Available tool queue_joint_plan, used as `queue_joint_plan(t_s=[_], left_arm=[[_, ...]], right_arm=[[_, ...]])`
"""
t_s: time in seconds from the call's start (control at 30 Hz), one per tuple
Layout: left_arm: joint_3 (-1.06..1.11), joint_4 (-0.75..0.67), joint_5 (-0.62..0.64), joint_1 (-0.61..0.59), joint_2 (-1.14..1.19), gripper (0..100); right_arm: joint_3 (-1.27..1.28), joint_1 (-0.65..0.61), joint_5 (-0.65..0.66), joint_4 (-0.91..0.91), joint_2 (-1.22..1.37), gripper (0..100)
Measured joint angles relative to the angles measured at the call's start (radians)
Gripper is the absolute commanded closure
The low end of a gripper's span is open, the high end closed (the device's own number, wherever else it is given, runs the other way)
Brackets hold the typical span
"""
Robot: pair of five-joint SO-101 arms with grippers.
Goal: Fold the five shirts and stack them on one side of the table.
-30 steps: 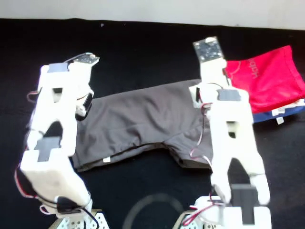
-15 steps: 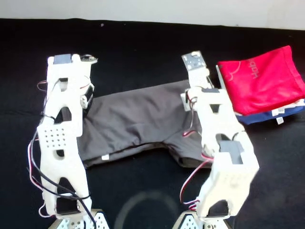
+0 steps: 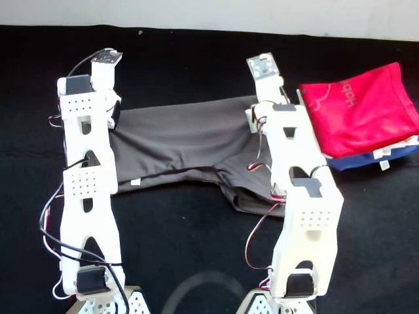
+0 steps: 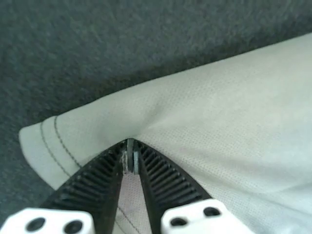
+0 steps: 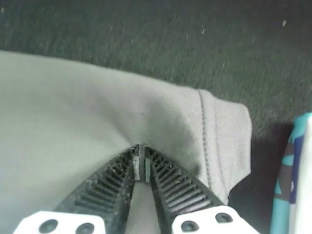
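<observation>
High view: the grey shirt (image 3: 183, 147) is lying spread on the black table (image 3: 196, 59) — a folded red shirt (image 3: 360, 114) is resting just beside it. The left gripper (image 4: 129, 158) and the right gripper (image 5: 142, 165) are each clenching a far corner of the grey shirt.

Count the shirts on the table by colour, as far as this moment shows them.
grey shirt: 1, spread out between the arms
red shirt: 1, folded, on top of the stack
white shirt: 1, an edge showing under the red one
blue shirt: 1, an edge showing under the red one
Total: 4 that can be told apart
</observation>
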Motion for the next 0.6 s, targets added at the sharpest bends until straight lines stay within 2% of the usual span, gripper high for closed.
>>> queue_joint_plan(t_s=[0.13,0.37,0.47,0.6], left_arm=[[0.000,0.064,-0.002,-0.003,-0.044,99],[0.037,0.086,0.003,-0.006,-0.215,99],[0.176,0.086,0.003,-0.008,-0.344,99],[0.514,0.086,0.003,-0.008,-0.568,99]], right_arm=[[0.000,0.000,0.000,0.103,-0.068,99.1],[0.000,-0.008,0.000,0.276,-0.250,99.1],[0.000,-0.028,0.000,0.353,-0.318,99.1],[0.000,-0.066,0.000,0.480,-0.382,99.1]])
